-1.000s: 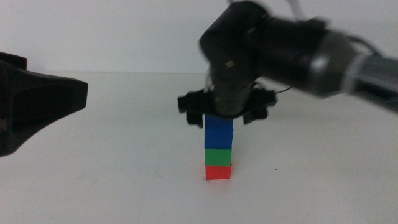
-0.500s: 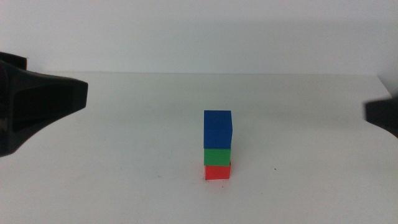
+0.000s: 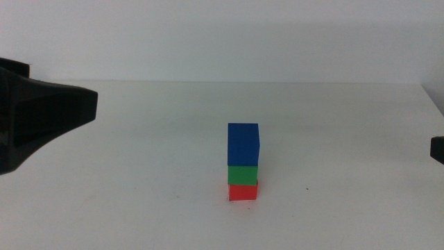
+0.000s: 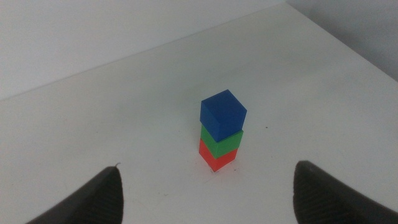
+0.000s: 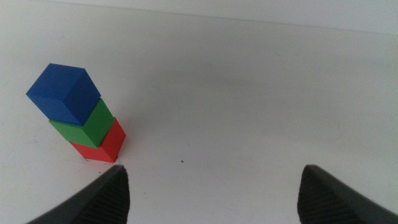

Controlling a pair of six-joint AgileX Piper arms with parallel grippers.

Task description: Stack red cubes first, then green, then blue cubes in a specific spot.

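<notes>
Three cubes stand in one stack on the white table: the red cube (image 3: 243,192) at the bottom, the green cube (image 3: 243,174) on it, the blue cube (image 3: 243,144) on top. Both wrist views show the same stack: red cube (image 4: 217,158), green cube (image 4: 222,142), blue cube (image 4: 222,116); red cube (image 5: 101,145), green cube (image 5: 85,126), blue cube (image 5: 63,92). My left gripper (image 4: 208,198) is open and empty, well back from the stack. My right gripper (image 5: 214,196) is open, empty, and off to the stack's side. A small dark spot shows on the table to the right of the stack in the middle view.
The left arm's dark body (image 3: 38,121) fills the left edge of the middle view. A small piece of the right arm (image 3: 438,149) shows at the right edge. The table's far edge (image 3: 277,82) meets a white wall.
The right arm stood over the stack with its gripper around the blue cube one second ago. It has since pulled away to the right edge. The stack has not moved.
</notes>
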